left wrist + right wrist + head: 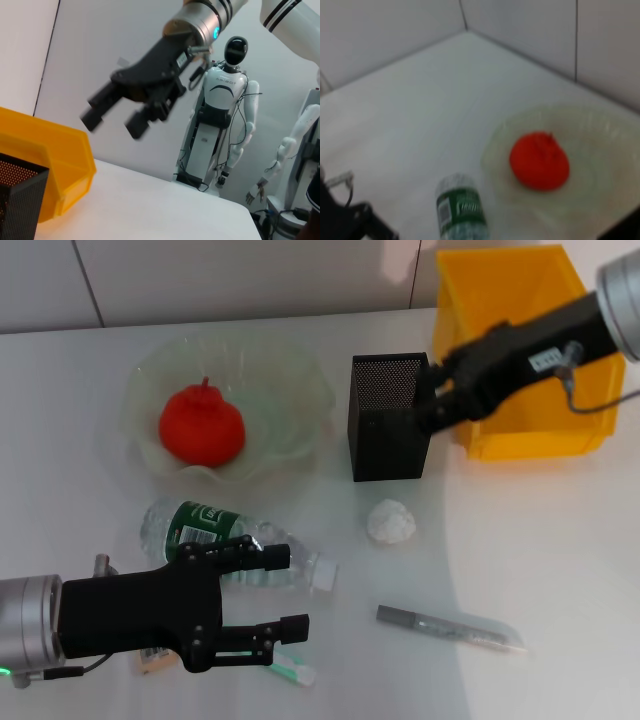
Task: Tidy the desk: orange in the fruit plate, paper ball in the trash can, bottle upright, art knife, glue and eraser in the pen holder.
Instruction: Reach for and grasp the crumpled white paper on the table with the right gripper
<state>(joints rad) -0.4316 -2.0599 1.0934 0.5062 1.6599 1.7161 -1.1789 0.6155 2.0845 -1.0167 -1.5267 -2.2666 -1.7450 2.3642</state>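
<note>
The orange (202, 425) is being held in the fruit plate (300, 380), resting near the plate's middle, as is also being shown in the right wrist view (540, 160). The bottle (225, 540) is lying on its side on the table (560, 570), just in front of the plate, with its cap pointing toward the robot's right. The left gripper (285, 590) is being held low over the table beside the bottle, its fingers spread wide, one finger held above the bottle and the other nearer the robot; nothing is being gripped. The eraser (155, 660) is partly hidden under that gripper. The paper ball (391, 522) is sitting in front of the pen holder (388, 430), and a grey pen-like tool (445, 628) is lying nearer the robot. The right gripper (432, 405) is being held between the pen holder and the trash can (520, 300), over their rims. In the left wrist view (115, 117) its fingers are being kept apart and empty.
</note>
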